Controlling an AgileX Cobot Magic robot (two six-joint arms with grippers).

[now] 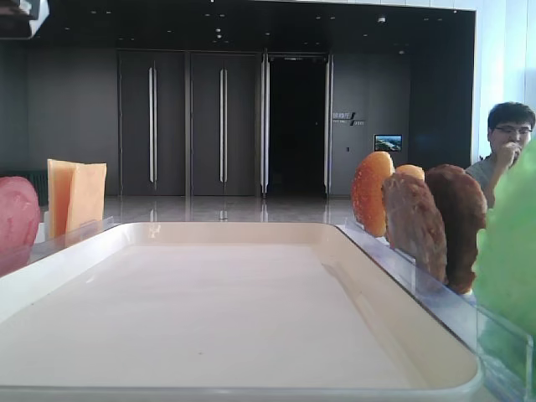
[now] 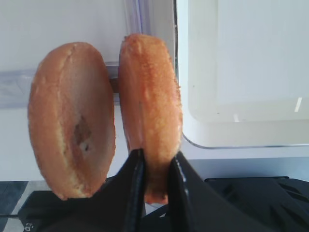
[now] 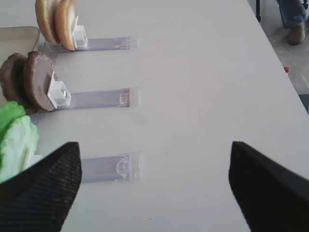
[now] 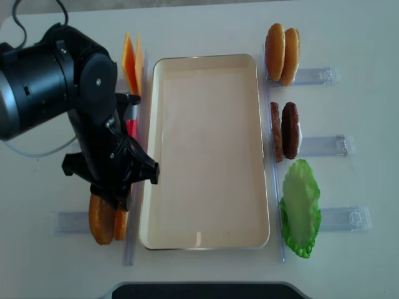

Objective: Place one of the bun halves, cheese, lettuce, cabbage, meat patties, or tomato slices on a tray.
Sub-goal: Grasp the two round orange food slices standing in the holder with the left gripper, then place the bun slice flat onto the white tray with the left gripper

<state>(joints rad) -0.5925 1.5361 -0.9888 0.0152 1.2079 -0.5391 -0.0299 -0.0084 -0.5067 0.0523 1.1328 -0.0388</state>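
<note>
In the left wrist view my left gripper is shut on the lower edge of an upright bun half. A second bun half stands just left of it. The cream tray lies to their right. From above, these buns sit by the tray's near left corner, under my left arm. My right gripper hangs open over bare table. Two more bun halves, the meat patties and green lettuce leaves stand in racks on the tray's right side. Cheese and a tomato slice stand on its left. Which leaf is cabbage I cannot tell.
Clear plastic racks stick out across the white table to the right of the food. The table's far edge runs past them, with a person's foot beyond it. A person sits behind the table at the right.
</note>
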